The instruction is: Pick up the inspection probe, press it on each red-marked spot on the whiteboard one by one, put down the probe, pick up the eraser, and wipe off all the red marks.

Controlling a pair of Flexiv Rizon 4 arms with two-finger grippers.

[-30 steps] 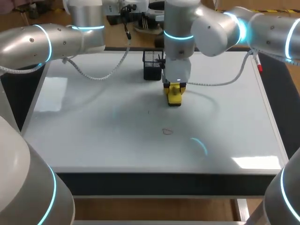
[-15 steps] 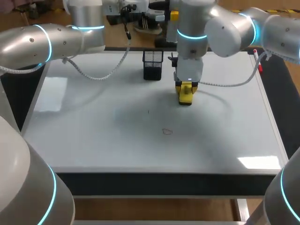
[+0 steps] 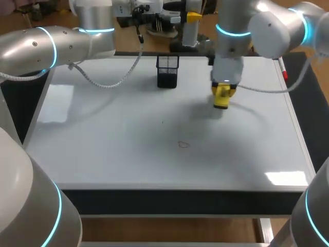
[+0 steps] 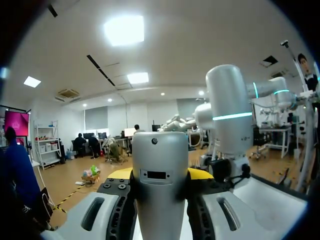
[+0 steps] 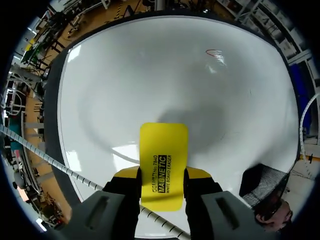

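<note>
the right end effector (image 5: 163, 176) is clamped on the yellow eraser (image 5: 163, 145). over the last second it has carried the eraser from the middle of the whiteboard (image 3: 103, 139) toward the far right, away from the one faint red mark (image 3: 183, 144) nearer the front, so that mark likely needs another pass. the left end effector (image 4: 161, 176) grips the grey probe (image 4: 160, 155) past the far edge. a black mesh holder (image 3: 167, 71) stands far centre, and bare board lies all around the mark.

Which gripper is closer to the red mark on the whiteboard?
Right. The right gripper, holding the eraser, is just beyond the red mark over the whiteboard; the left gripper, holding the probe, is past its far edge.
</note>
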